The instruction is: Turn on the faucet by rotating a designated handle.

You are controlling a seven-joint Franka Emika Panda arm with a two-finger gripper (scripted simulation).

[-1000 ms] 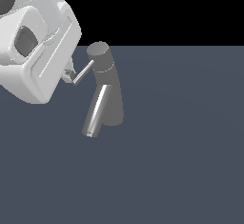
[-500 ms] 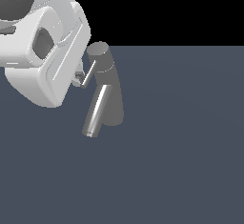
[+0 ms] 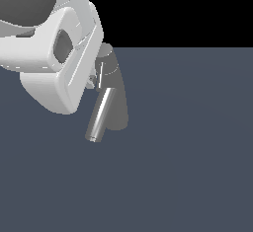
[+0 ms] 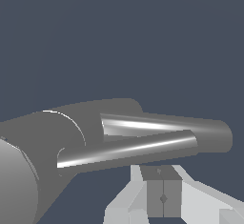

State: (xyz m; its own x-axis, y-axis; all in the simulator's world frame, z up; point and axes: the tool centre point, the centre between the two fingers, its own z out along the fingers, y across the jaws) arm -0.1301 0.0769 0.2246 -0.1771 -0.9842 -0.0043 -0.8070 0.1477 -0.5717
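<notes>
The grey faucet stands upright with its shiny slanted spout pointing down towards the viewer in the exterior view. My white arm covers part of its cap. The thin handle shows as a short bright rod beside my gripper. In the wrist view the handle runs out from the cap, alongside the thicker spout. My gripper has its pads pressed together, with nothing between them. It sits right against the side of the handle near its outer end.
The faucet stands on a flat dark blue-grey surface. My large white hand and wrist fill the exterior view's upper left.
My hand has moved towards the exterior view's right, against the faucet. The handle has swung from pointing out to the left to lying nearly in line with the spout.
</notes>
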